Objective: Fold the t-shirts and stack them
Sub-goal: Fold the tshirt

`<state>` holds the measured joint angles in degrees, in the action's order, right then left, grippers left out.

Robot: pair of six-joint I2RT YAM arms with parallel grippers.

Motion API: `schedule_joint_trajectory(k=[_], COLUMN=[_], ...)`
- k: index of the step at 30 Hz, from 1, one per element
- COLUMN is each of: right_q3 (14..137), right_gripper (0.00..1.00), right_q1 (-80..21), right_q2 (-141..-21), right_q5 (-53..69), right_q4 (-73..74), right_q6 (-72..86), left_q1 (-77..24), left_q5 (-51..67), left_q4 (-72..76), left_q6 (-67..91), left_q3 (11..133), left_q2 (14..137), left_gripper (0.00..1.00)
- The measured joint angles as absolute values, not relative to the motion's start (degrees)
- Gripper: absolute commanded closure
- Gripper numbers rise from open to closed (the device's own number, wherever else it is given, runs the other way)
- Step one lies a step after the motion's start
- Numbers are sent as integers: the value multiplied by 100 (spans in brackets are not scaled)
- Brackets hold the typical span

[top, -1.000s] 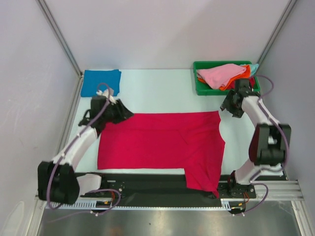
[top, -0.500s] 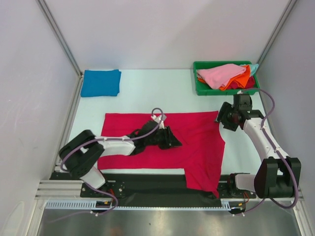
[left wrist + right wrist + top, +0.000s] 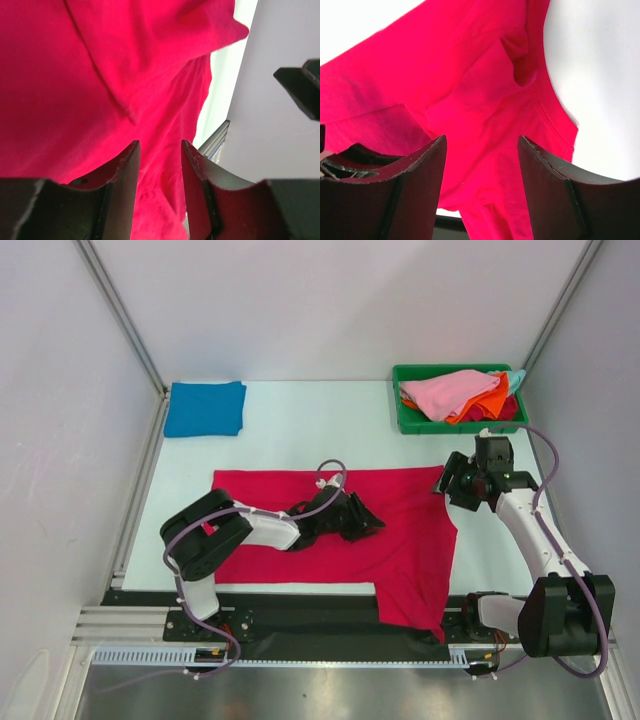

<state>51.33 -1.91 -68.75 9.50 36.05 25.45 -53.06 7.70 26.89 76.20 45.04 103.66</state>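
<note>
— Cloth first, far left: a blue t-shirt (image 3: 205, 408) lies folded in the back corner of the surface (image 3: 300, 425), well apart from the action.

— And in the middle?

— The crimson t-shirt (image 3: 405, 540) is spread flat mid-surface, with one flap draped over the near edge onto the black rail (image 3: 300, 605). The left arm (image 3: 265, 530) reaches across it. The left gripper (image 3: 365, 523) is low over the shirt's middle, fingers (image 3: 125, 170) narrowly apart, with nothing pinched that I can see.

— Trouble there?

— I'd say so. That forearm lies over the cloth, so a sideways sweep could drag the flat spread into wrinkles. With so narrow a gap, a pinch might catch a single ply, or bunch up a wad.

— Over to the right?

— The right gripper (image 3: 450, 483) sits at the shirt's far right corner by the sleeve, jaws wide apart and empty, red cloth just beneath.

— The risk?

— Uneven lifting. If one side rises ahead of the other, the fold goes skew. That hanging flap could also snag on the rail.

— And beyond?

— The green bin (image 3: 440, 427) at back right holds a heap: a pink t-shirt (image 3: 450, 392), an orange t-shirt (image 3: 490, 400) and a light blue t-shirt (image 3: 515, 377), none folded yet.
</note>
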Motion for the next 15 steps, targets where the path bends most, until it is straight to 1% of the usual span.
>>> schedule_joint_trajectory(k=[5, 15], right_q3=[5087, 5076], right_gripper=[36, 36], right_q1=[-158, -73], right_q2=[-6869, -6938], right_q5=[1015, 1131], right_q4=[3594, 3511], right_q6=[2436, 2370], left_q1=[-5323, -5391], left_q5=[740, 611], left_q4=[2615, 2161], left_q6=[7854, 8160], left_q3=[4753, 4965], left_q2=[10632, 10860], left_gripper=[59, 59])
